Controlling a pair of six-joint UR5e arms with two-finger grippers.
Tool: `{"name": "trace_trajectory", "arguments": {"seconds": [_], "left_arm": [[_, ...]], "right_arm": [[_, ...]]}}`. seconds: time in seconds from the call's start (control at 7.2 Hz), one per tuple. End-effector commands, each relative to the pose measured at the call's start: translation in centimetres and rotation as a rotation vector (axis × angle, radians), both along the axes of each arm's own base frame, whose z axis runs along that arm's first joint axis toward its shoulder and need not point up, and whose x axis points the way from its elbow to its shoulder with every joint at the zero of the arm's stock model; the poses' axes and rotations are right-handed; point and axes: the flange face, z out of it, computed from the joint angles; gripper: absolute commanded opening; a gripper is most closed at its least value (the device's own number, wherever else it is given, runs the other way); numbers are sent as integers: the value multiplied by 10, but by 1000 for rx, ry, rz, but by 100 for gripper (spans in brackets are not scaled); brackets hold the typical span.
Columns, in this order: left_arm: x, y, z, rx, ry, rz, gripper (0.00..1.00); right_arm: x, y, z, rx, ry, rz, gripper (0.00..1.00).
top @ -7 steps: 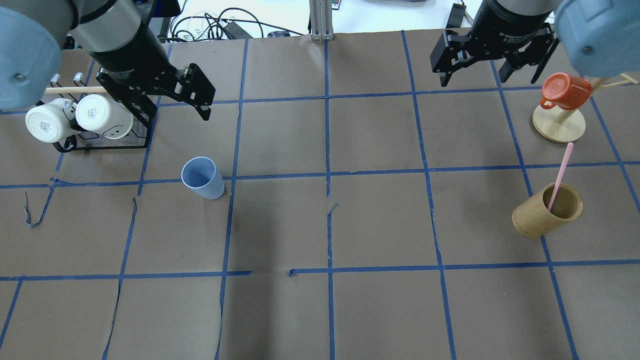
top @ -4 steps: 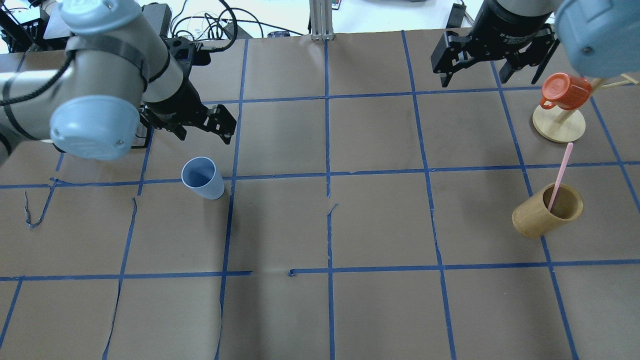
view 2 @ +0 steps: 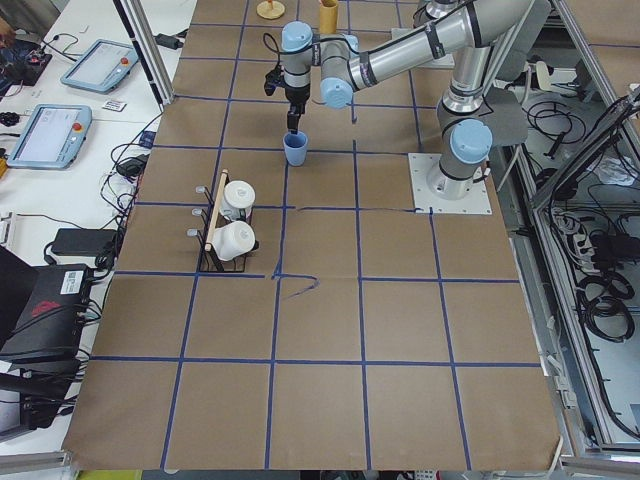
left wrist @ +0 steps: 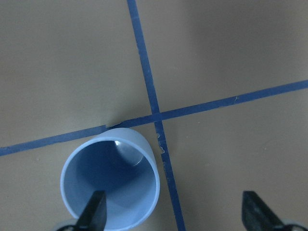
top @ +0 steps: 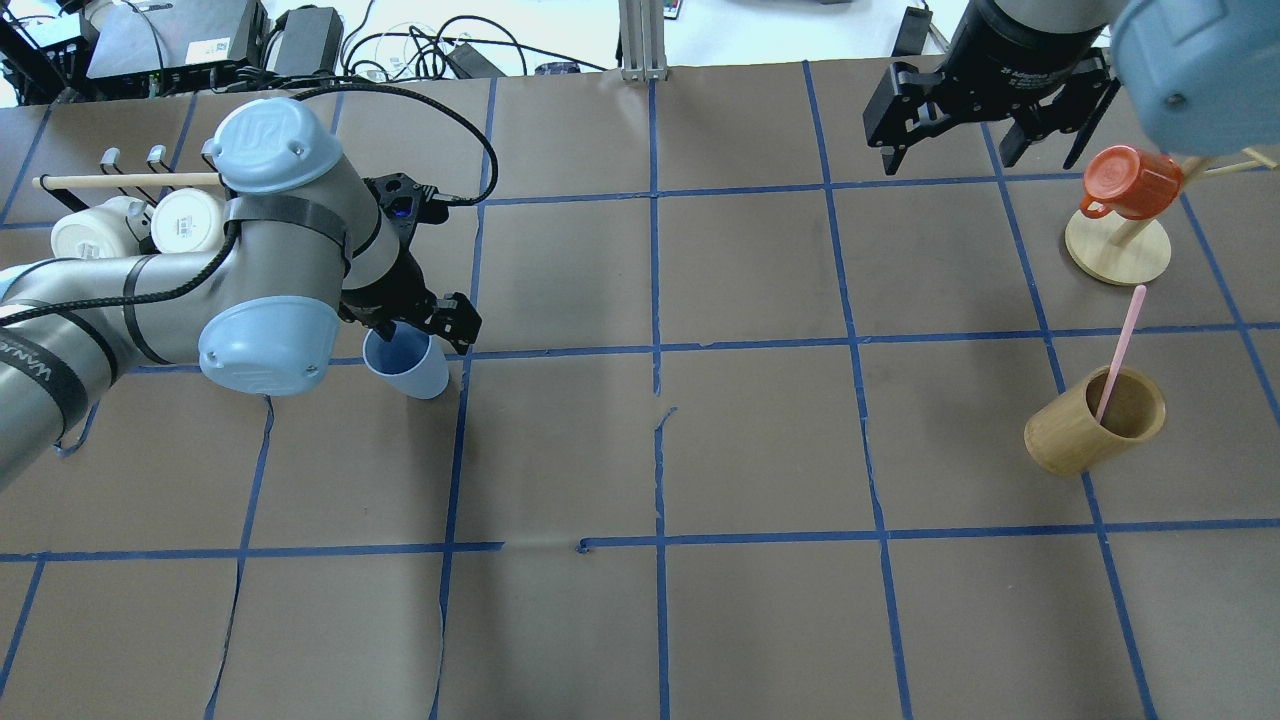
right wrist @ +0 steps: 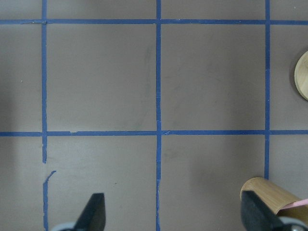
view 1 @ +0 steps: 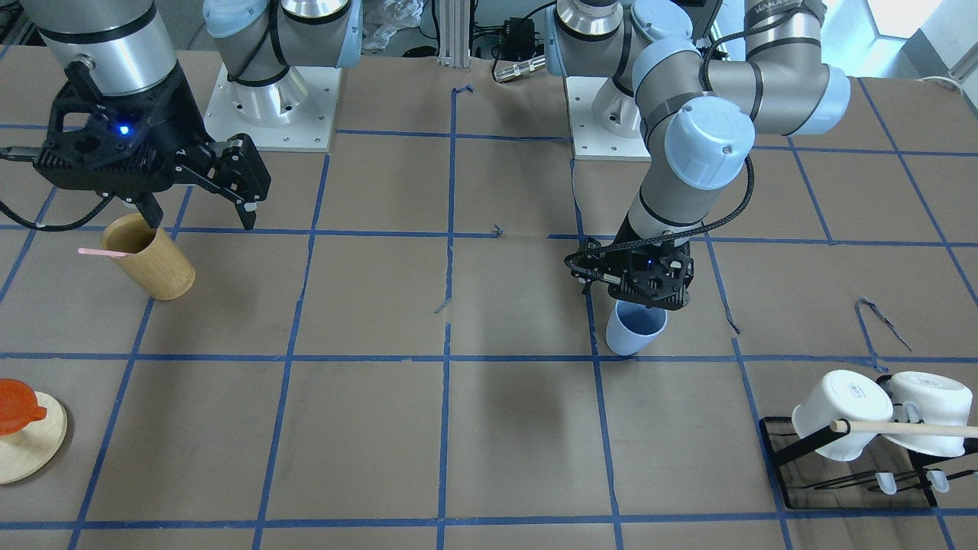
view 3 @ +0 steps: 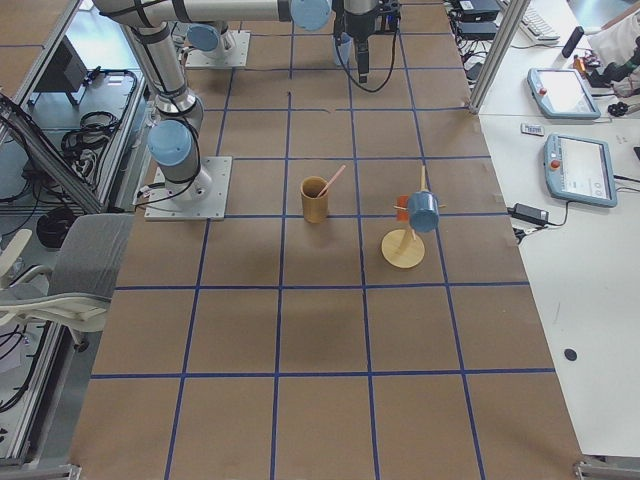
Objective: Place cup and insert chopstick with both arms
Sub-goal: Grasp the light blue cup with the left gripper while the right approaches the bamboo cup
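Observation:
The light-blue cup [top: 410, 368] stands upright on the brown paper left of centre, and also shows in the front view [view 1: 633, 332]. My left gripper [top: 425, 332] is open right over it. In the left wrist view one fingertip [left wrist: 94, 214] lies over the cup's [left wrist: 110, 180] opening and the other is outside its rim. A pale-pink chopstick [top: 1122, 340] leans in the tan bamboo cylinder [top: 1070, 435] at the right. My right gripper [top: 980, 150] is open and empty, high up behind the cylinder [view 1: 157, 267].
A black rack with two white mugs [top: 150, 225] and a wooden rod stands behind my left arm. A red mug hangs on a wooden stand [top: 1120, 250] at the far right. Blue tape lines grid the paper.
My left arm has swung forward and down from near the mug rack, and its gripper is now over the cup. The right gripper, cup and chopstick have not moved.

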Motion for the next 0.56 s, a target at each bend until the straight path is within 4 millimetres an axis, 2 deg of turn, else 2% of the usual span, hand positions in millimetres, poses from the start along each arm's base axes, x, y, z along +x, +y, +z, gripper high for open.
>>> {"name": "trace_trajectory", "arguments": {"seconds": [0.0, 0.14, 0.28, 0.42], "left_arm": [[1, -9, -12, -11, -5, -9, 62], [1, -12, -15, -18, -5, -9, 33], [2, -13, -20, -8, -6, -9, 11], [2, -15, -25, -1, -6, -7, 0]], "right_arm": [[0, 1, -5, 24, -2, -13, 100], [-12, 2, -14, 58, 2, -23, 100], [-37, -3, -17, 68, 1, -67, 100], [-74, -3, -30, 119, -4, -101, 100]]}}
